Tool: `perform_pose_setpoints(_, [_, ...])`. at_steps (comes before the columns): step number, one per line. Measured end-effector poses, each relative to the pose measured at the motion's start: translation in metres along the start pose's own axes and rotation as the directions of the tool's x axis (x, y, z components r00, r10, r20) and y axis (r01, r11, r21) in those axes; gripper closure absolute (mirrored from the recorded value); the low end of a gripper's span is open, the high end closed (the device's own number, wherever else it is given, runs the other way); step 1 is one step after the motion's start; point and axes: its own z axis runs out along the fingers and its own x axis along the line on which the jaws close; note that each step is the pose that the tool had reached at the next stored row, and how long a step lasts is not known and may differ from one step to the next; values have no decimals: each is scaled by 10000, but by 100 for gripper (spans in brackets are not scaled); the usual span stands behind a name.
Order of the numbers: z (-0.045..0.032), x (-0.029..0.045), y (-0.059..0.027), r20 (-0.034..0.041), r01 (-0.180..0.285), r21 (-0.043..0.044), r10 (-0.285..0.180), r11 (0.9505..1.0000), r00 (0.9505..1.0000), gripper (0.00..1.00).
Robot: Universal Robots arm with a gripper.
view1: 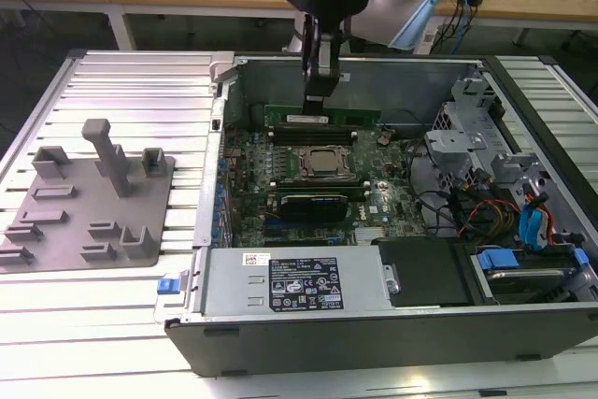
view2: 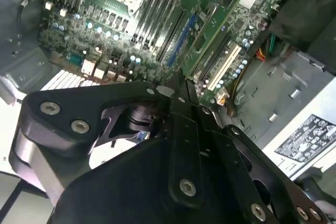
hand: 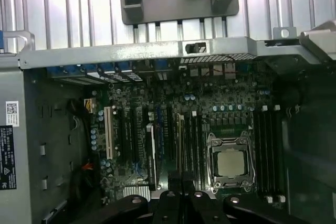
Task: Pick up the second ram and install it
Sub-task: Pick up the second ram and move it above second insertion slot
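In the exterior view my gripper reaches down into the open computer case, over the memory slots behind the CPU socket. Its fingers are shut on the second ram, a thin green stick with a pale label that stands on edge along those slots. In the first wrist view the ram is a thin line running out from my gripper, beside the CPU socket. In the second wrist view the ram stretches away from my gripper over the motherboard.
A black card lies in front of the socket. The power supply fills the near side of the case, and drive cages and cables crowd the exterior view's right. A grey fixture plate with blocks sits on the ribbed table at the left.
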Motion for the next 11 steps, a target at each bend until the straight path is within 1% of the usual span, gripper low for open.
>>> perform_pose_setpoints(1, [29, -7, -5, 1, -9, 0, 9, 10000, 10000, 91])
perform_pose_setpoints(4, [158, -39, -30, 2, -60, -1, 60, 10000, 10000, 91])
perform_pose_setpoints(7, [254, -63, -53, 4, -103, -2, 103, 9999, 9999, 91])
perform_pose_setpoints(9, [316, -71, -66, 4, -125, -2, 125, 9999, 9999, 91])
perform_pose_setpoints(11, [349, -74, -70, 4, -135, -3, 135, 9999, 9999, 91])
